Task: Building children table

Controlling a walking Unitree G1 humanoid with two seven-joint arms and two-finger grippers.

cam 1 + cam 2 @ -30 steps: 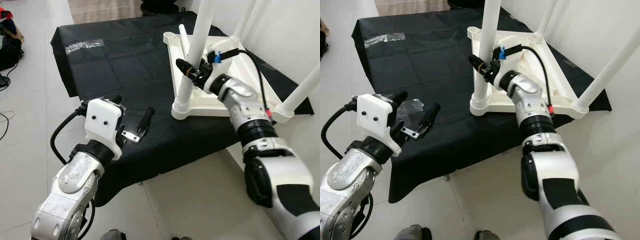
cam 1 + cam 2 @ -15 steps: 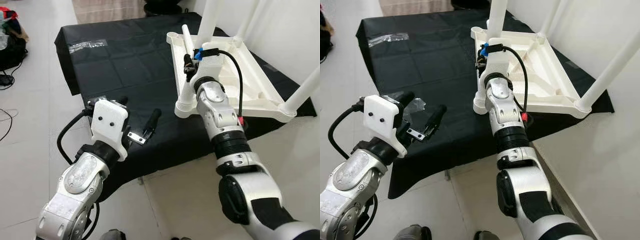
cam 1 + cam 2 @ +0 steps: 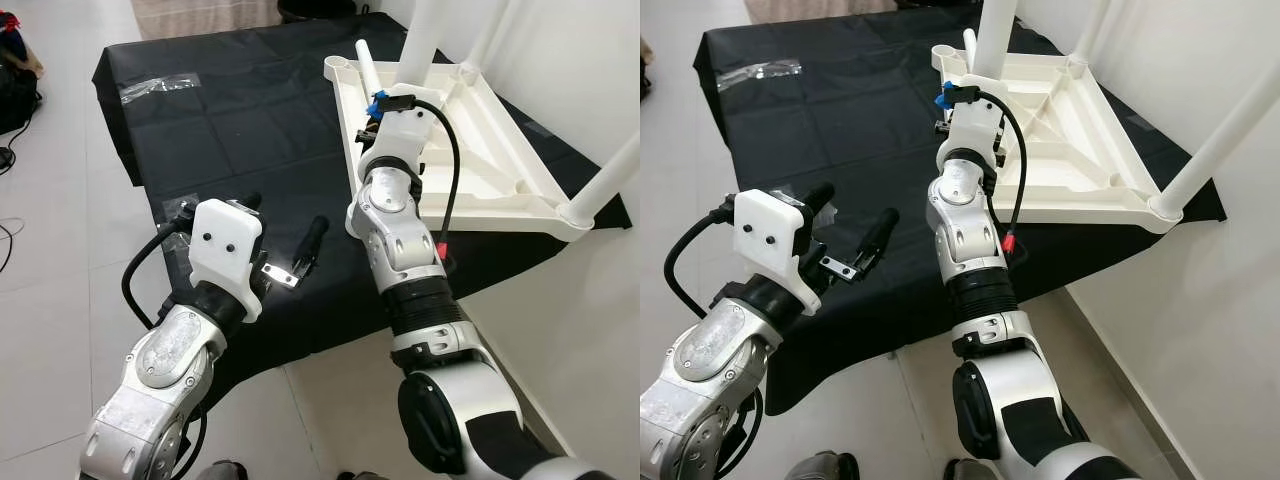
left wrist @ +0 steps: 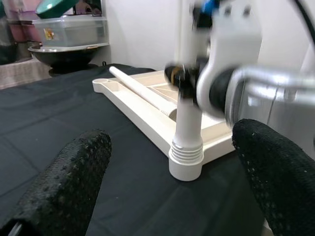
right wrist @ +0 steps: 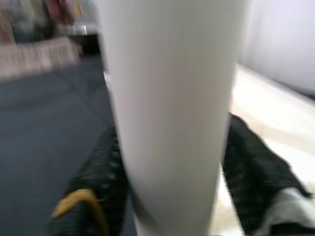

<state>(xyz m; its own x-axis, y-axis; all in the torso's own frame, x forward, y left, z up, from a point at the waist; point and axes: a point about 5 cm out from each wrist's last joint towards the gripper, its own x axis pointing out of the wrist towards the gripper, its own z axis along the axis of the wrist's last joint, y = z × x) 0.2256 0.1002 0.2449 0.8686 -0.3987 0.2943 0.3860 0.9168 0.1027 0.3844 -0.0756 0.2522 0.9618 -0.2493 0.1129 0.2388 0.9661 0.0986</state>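
The white table top (image 3: 480,150) lies upside down on a black cloth (image 3: 230,130), its near-corner leg (image 3: 992,35) standing upright, long axis vertical. The right gripper (image 5: 170,167) is clamped around this leg, one black finger (image 5: 103,182) on each side. A loose leg (image 4: 140,91) lies flat just beyond it, along the top's edge. The left gripper (image 3: 285,235), fingers spread apart, hovers over bare cloth well short of the corner socket (image 4: 186,160).

One tabletop (image 3: 500,160), four legs (image 3: 424,35), two grippers (image 3: 285,225).
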